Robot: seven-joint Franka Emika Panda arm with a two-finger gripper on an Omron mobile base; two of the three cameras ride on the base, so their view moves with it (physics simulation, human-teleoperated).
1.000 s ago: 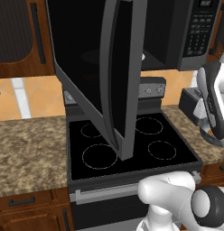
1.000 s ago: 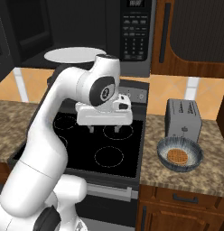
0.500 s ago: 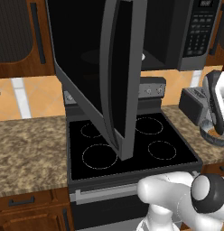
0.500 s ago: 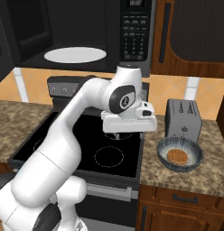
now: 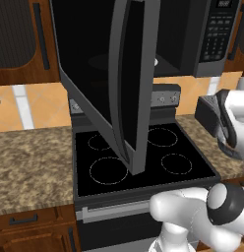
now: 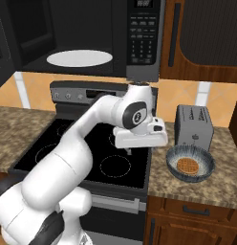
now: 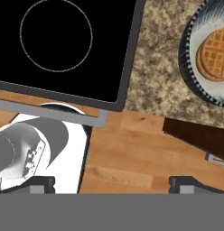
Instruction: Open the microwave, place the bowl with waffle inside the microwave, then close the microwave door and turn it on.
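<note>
Fingers spread and empty: the gripper (image 7: 111,184) hovers above the counter edge, near the small blue-grey bowl with round orange-brown waffle (image 6: 190,163). The wide dark-glass microwave door (image 5: 119,83) stands open; loading, closing and starting remain.

A home kitchen: black glass-top stove (image 6: 87,153), microwave (image 6: 115,38) mounted above, toaster (image 6: 193,125) on the granite counter (image 5: 30,162), wooden cabinets (image 6: 206,38).
</note>
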